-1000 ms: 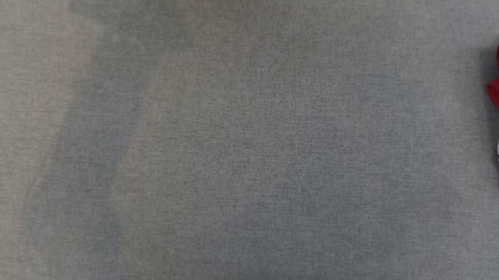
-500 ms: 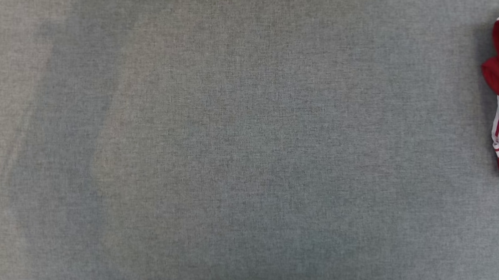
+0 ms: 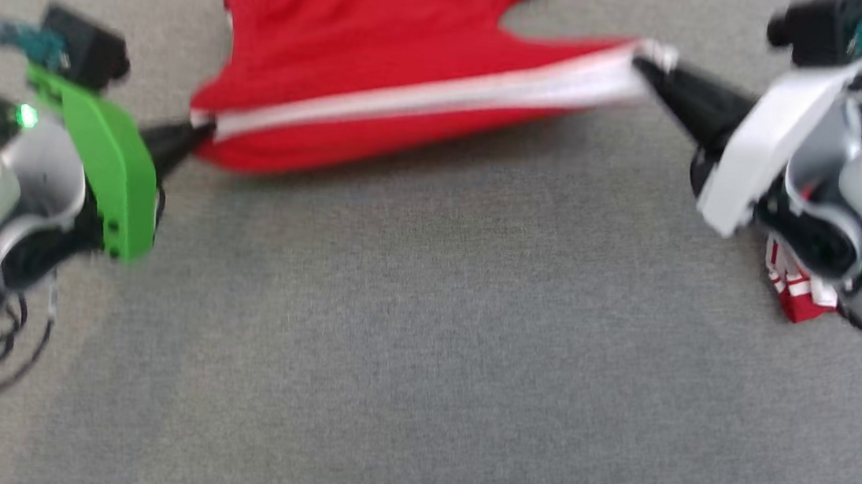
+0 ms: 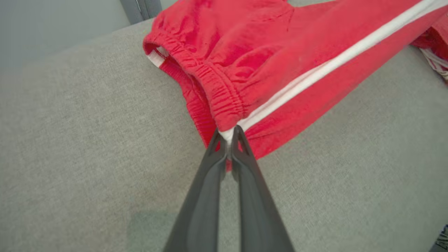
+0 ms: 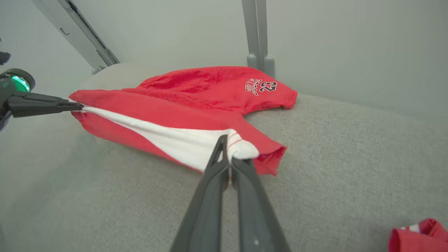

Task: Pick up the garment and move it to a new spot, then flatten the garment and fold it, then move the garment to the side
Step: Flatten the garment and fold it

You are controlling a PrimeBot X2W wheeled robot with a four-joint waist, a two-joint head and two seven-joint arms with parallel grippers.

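Red fabric shorts with a white side stripe (image 3: 386, 56) stretch across the upper middle of the head view on the grey woven surface (image 3: 422, 336). The left gripper (image 3: 197, 128) pinches the waistband end and the right gripper (image 3: 645, 59) the hem end, both pressed tight. The best approach looks to be pulling evenly, laying the stripe edge down level, and avoiding the red bundle (image 3: 793, 297) at right.

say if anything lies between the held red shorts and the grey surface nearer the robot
Nothing visible does: the left tool and right tool are shut on the shorts; another red garment lies off to the right.
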